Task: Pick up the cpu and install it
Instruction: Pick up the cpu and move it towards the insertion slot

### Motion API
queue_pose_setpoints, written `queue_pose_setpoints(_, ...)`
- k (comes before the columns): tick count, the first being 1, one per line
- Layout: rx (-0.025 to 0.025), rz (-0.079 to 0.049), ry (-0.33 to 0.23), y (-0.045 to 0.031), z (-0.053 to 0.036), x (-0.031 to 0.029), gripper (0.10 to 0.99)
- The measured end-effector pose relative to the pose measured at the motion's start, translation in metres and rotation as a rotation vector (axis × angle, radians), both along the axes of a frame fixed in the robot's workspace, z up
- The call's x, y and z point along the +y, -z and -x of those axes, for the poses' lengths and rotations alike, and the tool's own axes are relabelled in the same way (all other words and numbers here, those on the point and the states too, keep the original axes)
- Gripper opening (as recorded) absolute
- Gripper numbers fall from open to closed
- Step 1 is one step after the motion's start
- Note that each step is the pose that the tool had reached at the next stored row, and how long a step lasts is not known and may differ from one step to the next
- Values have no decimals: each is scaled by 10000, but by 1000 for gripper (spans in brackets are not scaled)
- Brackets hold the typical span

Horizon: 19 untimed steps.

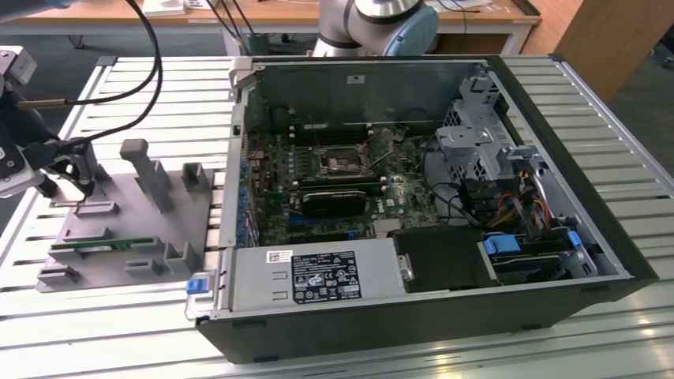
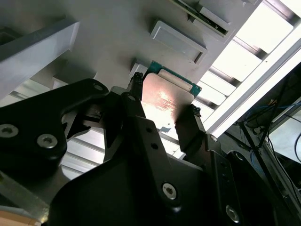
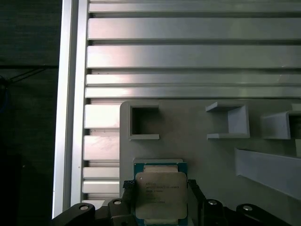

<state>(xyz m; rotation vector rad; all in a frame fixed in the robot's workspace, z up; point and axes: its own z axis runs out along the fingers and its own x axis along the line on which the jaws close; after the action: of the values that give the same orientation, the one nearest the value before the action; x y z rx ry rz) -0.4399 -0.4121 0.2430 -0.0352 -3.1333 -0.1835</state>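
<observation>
My claw (image 1: 68, 186) is closed on the cpu (image 3: 159, 194), one finger against each of two opposite edges, the plate lying flat between them. We are at the grey holder block (image 1: 142, 225), at nine o'clock from the open computer case (image 1: 421, 316) in the exterior view.

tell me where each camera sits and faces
exterior view: off the arm, looks down on case and holder; shows arm, gripper.
first wrist view: at the wrist, looks down on the cpu; shows fingertips.
second wrist view: at the wrist, looks along the fingers at the cpu.
shared: both wrist views show the gripper shut on the cpu.
</observation>
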Motion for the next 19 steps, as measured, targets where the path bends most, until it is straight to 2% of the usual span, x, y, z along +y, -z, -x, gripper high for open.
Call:
queue_pose_setpoints(10, 1, 0, 0, -29, 0, 4, 533)
queue_pose_setpoints(19, -2, 1, 0, -84, 0, 11, 533)
